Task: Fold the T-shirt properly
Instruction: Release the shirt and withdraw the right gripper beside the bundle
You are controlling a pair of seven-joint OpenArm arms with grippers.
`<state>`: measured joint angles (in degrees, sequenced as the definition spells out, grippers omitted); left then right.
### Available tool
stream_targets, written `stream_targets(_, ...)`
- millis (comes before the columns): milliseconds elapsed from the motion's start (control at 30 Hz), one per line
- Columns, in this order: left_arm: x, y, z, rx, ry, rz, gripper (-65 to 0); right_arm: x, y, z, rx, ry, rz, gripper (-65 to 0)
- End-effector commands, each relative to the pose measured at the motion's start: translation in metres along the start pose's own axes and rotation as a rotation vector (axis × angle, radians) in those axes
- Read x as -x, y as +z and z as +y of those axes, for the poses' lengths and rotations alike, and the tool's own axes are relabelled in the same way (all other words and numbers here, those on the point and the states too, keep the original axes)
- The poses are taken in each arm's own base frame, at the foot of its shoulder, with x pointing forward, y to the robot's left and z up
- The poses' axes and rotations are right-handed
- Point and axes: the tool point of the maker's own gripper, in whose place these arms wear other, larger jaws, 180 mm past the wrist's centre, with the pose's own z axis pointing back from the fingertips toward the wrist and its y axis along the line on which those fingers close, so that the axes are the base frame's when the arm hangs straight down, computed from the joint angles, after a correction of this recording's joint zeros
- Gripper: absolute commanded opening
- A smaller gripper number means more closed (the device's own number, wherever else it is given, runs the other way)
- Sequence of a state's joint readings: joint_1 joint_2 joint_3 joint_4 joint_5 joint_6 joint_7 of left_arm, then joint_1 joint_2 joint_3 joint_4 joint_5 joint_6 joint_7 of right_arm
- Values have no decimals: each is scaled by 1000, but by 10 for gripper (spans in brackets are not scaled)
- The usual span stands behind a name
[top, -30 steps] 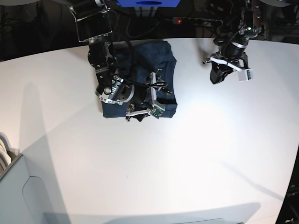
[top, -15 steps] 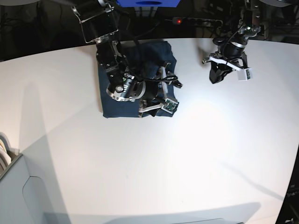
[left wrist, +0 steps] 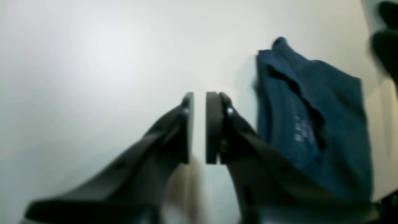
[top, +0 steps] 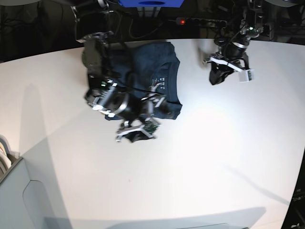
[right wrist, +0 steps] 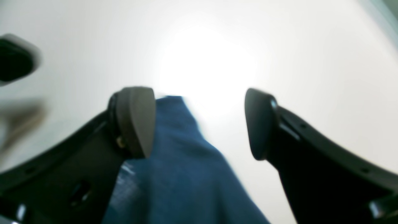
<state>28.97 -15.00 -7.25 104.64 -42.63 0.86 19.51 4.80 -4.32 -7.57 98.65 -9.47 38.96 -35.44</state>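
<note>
The dark navy T-shirt lies folded into a rough rectangle at the back of the white table, its white collar print facing up. My right gripper hangs open just past the shirt's front edge. In the right wrist view it is wide open, with a corner of the shirt below, beside one finger; it grips nothing. My left gripper hovers to the right of the shirt. In the left wrist view its jaws stand almost together and empty, with the shirt to their right.
A power strip with a red light and cables lie beyond the table's back edge. A blue object stands at the back centre. A grey container sits at the front left corner.
My right arm has swung off the top of the shirt toward the front left, uncovering the collar print. The left arm has barely shifted.
</note>
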Motion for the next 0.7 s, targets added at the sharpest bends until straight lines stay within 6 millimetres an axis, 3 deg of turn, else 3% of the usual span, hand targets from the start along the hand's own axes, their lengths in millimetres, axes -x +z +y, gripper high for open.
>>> stream_targets(0, -9, 1, -16, 44, 8, -38, -526, -7, 11, -12, 28, 20, -30, -223)
stream_targets(167, -3, -10, -54, 128, 60, -46, -387, 25, 50, -58, 172, 16, 39, -223)
stream_targets(333, 3, -24, -83, 208, 56, -21, -277, 61, 75, -73, 231, -14, 121, -223)
stream_targets(500, 12, -39, -86, 219, 56, 10, -214, 89, 91, -77, 261, -43, 186, -223)
stream_targets(667, 24, -45, -78, 199, 70, 38, -211, 104, 106, -87, 310, -82, 214, -223)
